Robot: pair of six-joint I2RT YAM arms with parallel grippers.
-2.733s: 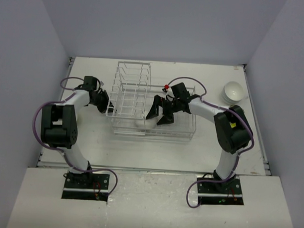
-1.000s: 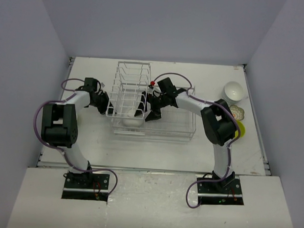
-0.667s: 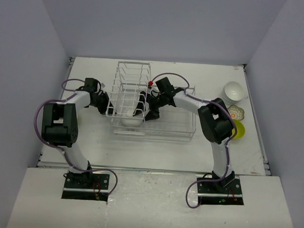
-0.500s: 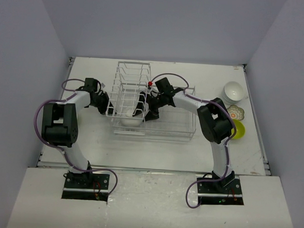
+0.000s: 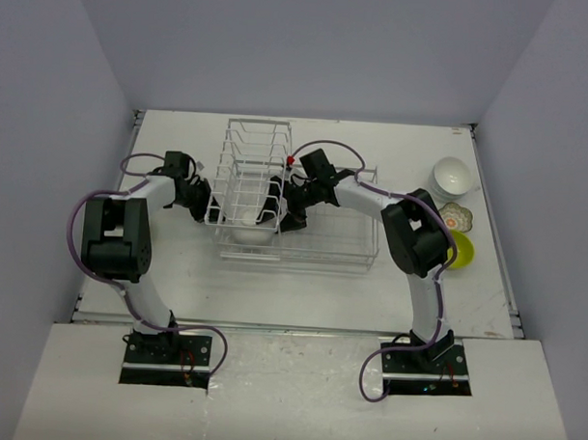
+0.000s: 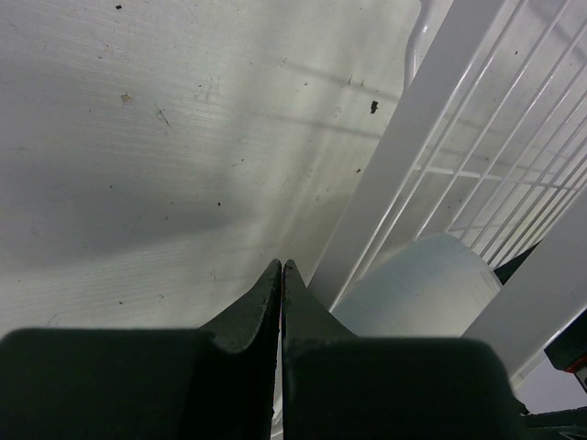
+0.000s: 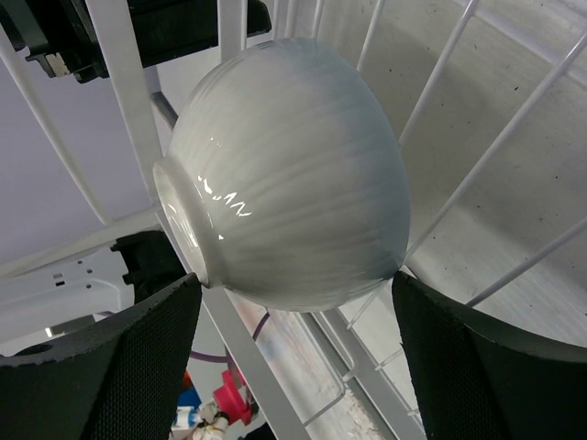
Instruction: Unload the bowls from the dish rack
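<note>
Right fingers [image 7: 101, 367] spread wide, one on each side of a white bowl [image 7: 293, 174], close to its sides; contact not clear. Bowl tipped on its side, foot ring showing, lodged among the wires of the dish rack [image 7: 124, 110], in the taller slotted section at the rack's left end. Left fingers [image 6: 248, 321] pressed flat together, nothing between them, tips low over the table [image 6: 138, 137] just outside the rack's left wall, the same bowl visible through the wires. Rack mid-table, toward the far edge. By the right edge of the table, well apart from the rack: a stack of white bowls [image 5: 451, 174], next a patterned bowl [image 5: 458, 216], then a lime-yellow bowl [image 5: 464, 251] partly behind the right arm [image 5: 414, 239].
</note>
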